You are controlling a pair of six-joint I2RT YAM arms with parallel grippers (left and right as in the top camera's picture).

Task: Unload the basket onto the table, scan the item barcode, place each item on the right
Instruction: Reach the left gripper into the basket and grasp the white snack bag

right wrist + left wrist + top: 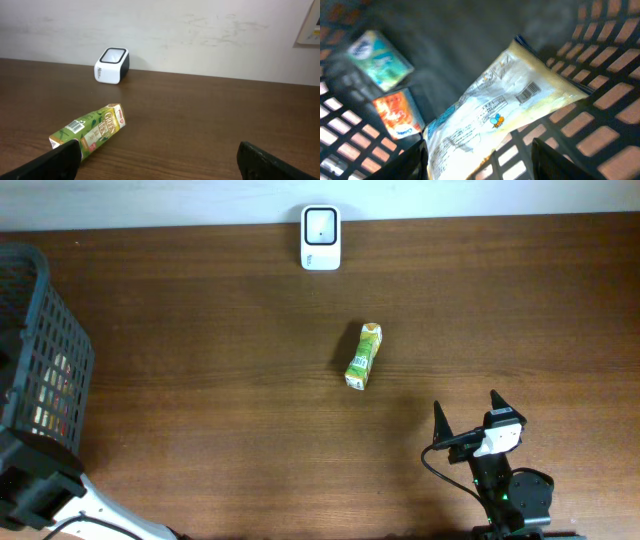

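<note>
My left pincer (479, 150) is inside the dark mesh basket (600, 55), straddling a crinkly plastic packet (505, 105). Can't tell if it's gripped. Right pincer (157, 150) released, wide. Boxy green tea carton (92, 131) lies flat on the wood surface (210, 120), rounded white scanner (112, 65) beyond.

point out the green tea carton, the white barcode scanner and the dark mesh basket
green cardboard tea carton (363, 356): overhead view, middle of its upper side
white box-shaped barcode scanner (321, 238): overhead view, middle of its top face
dark plastic mesh basket (62, 370): overhead view, mesh wall facing the carton
</note>
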